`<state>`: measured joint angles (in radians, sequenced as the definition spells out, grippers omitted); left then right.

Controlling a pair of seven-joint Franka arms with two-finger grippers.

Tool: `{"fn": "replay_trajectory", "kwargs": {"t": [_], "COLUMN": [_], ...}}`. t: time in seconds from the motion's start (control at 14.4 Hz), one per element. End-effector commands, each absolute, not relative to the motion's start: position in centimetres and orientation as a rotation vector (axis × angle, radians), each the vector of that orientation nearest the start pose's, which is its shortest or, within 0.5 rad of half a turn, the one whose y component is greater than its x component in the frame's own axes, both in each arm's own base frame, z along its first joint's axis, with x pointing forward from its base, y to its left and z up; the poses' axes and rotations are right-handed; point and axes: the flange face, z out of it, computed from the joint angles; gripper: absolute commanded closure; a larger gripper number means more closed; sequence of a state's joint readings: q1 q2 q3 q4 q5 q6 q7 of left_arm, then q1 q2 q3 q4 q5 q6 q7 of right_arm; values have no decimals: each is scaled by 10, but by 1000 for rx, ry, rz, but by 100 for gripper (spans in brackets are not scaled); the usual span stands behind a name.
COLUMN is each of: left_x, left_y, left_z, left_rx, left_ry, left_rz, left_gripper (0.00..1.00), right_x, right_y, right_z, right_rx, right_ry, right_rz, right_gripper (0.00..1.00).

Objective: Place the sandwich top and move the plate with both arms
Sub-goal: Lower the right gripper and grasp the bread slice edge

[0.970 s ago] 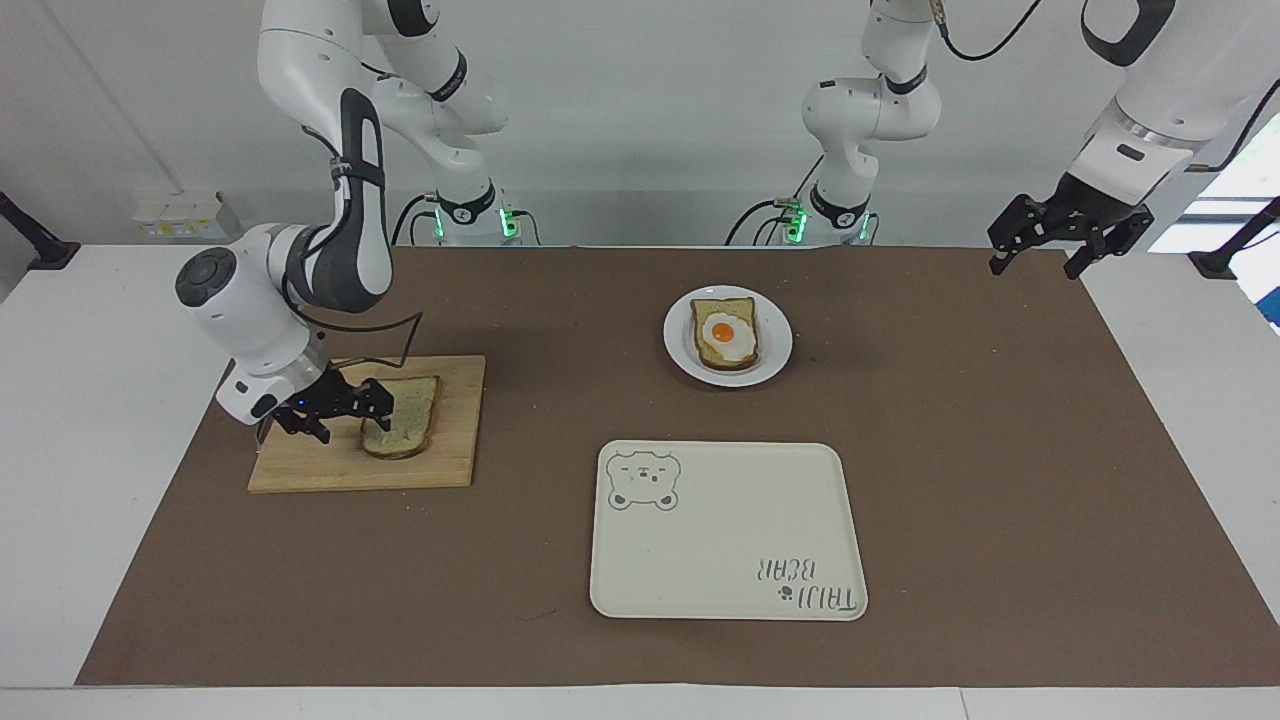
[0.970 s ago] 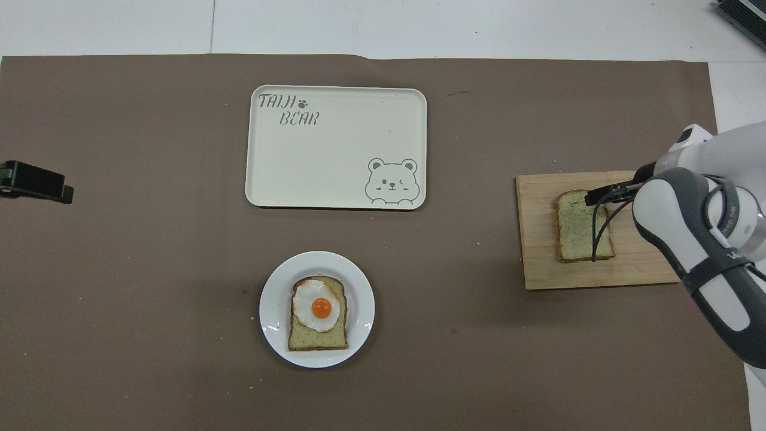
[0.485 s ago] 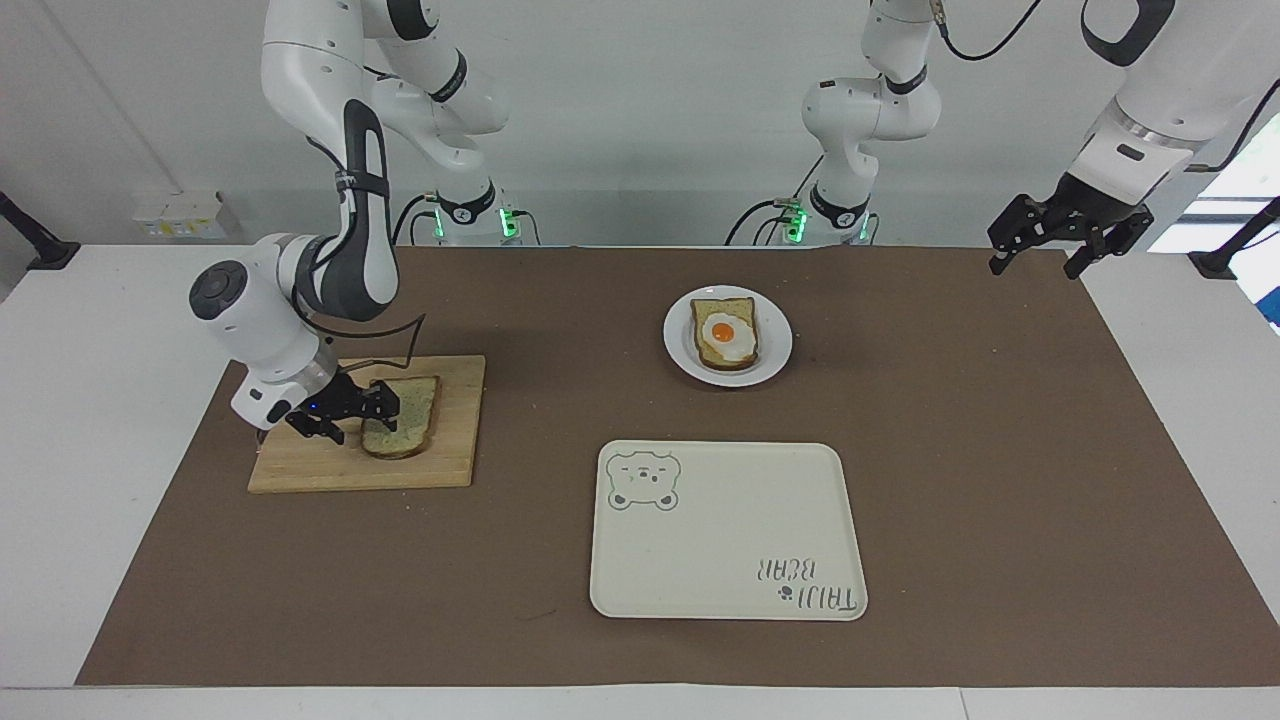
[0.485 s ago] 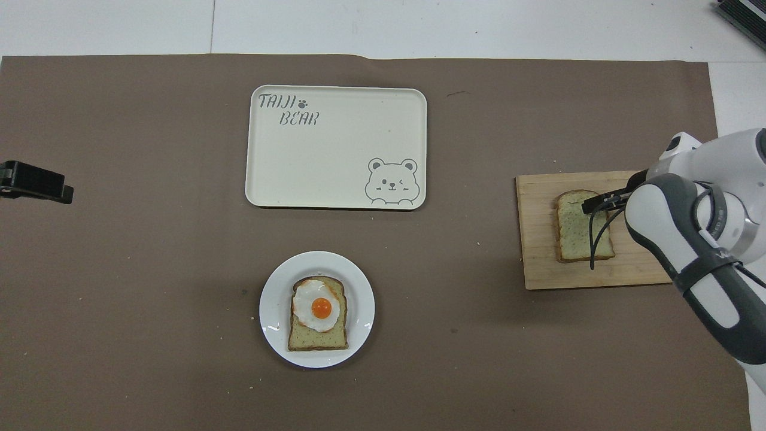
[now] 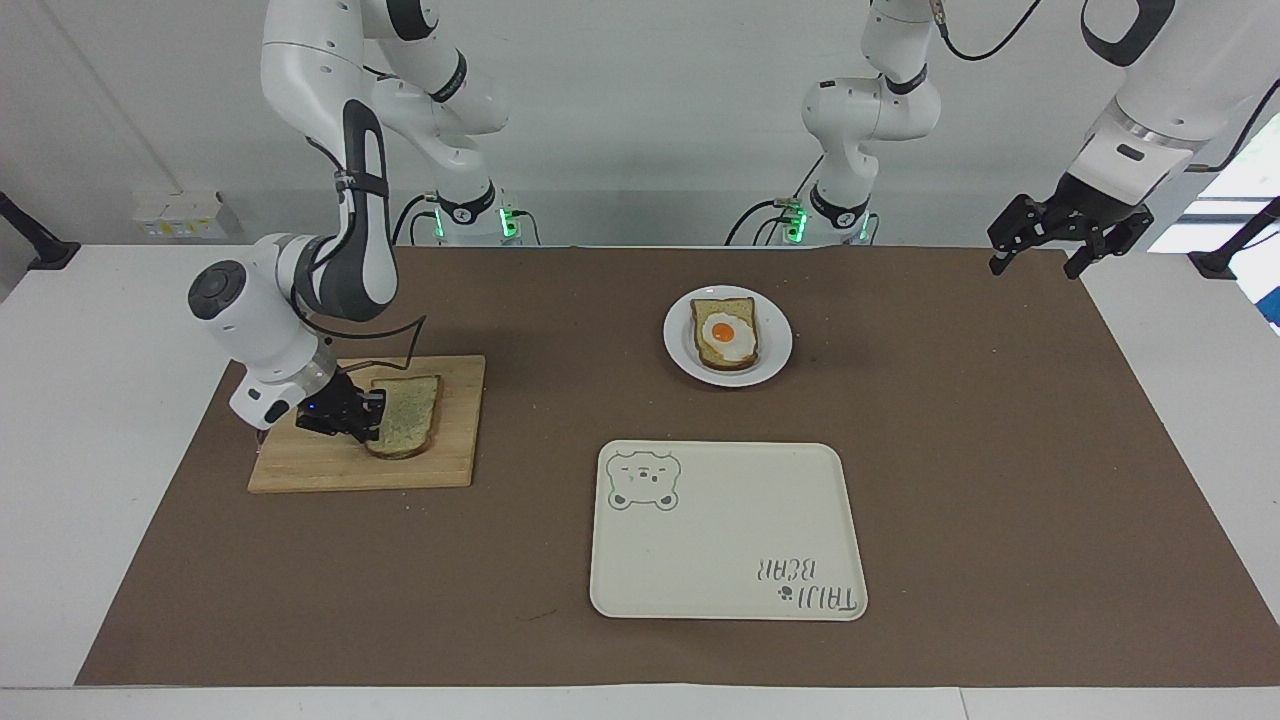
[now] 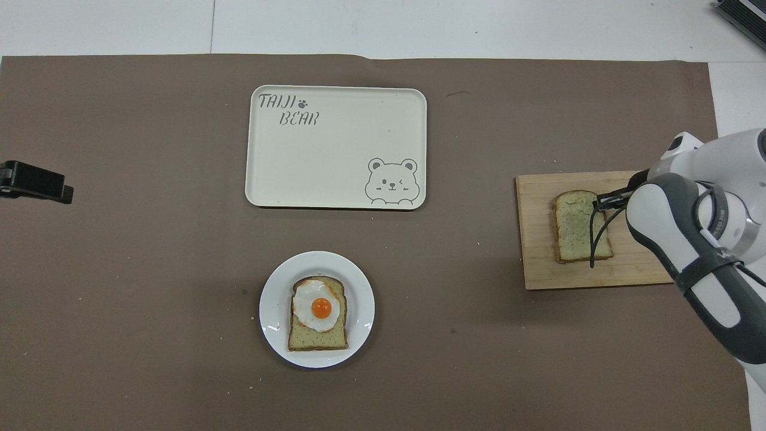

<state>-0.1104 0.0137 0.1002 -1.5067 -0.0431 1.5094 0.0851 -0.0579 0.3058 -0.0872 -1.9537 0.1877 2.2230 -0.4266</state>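
Sandwich top (image 5: 405, 415) just got pinched by the right tool (image 5: 368, 418) on its board; left tool (image 5: 1045, 240) waits spread; stacking and plate (image 5: 775, 345) move still left

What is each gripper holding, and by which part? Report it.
Right gripper: shut on the sandwich top, at its edge toward the right arm's end of the table. Left gripper: nothing.

I see a white table (image 5: 60, 420) under a brown mat (image 5: 1000, 450); on it, plate (image 5: 775, 355) at twelve o'clock, bear tray (image 5: 730, 530) centre, cutting board (image 5: 455, 420) at nine.
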Motion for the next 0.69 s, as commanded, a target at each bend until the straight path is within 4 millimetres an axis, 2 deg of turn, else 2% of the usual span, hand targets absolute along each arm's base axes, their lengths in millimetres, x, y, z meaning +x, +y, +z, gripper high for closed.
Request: {"fn": "replay_trajectory", "kwargs": {"t": [0.0,0.28,0.62], "left_x": [552,552,552], "left_y": [-8,-8,-8], "left_z": [645,645,645], "left_rx": [-3159,-3159,-3159], "left_ry": [170,170,170], "left_rz": [25,25,25], "left_gripper": [0,0,0], "right_x": [602,606,612], "right_y": [-73,-78,-77], "right_z": [316,321,353], "right_rx": [-2988,-2991,-2975], "right_ry": [-215,-213,-229], "right_rz": [-19,-36,-26], "right_gripper": [100,100,100]}}
